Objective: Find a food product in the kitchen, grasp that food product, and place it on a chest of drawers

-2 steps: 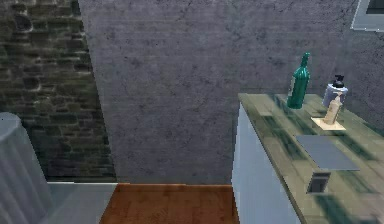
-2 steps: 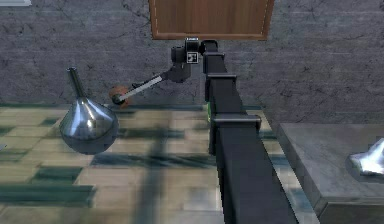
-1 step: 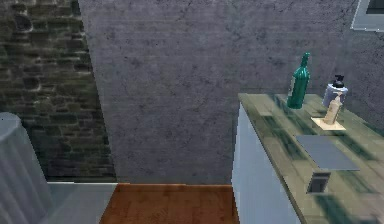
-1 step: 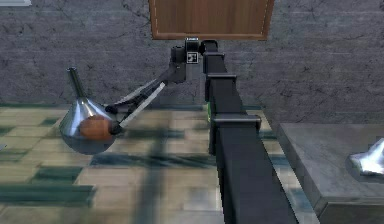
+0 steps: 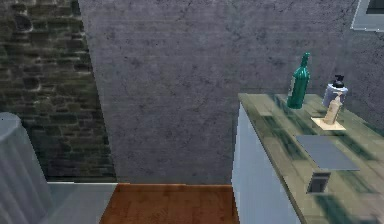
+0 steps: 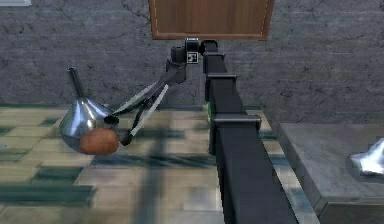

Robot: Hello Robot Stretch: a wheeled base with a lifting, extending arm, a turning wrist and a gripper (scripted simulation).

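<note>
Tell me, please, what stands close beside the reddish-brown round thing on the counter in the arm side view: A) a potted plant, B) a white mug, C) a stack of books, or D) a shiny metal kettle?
D: in the arm side view a shiny metal kettle with a thin spout stands on the counter close beside the reddish-brown round thing, near the pincer.

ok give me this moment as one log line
stage: grasp | gripper: at reddish-brown round item on countertop, by metal kettle | held: cannot tell | forward view: green bottle upright
</note>
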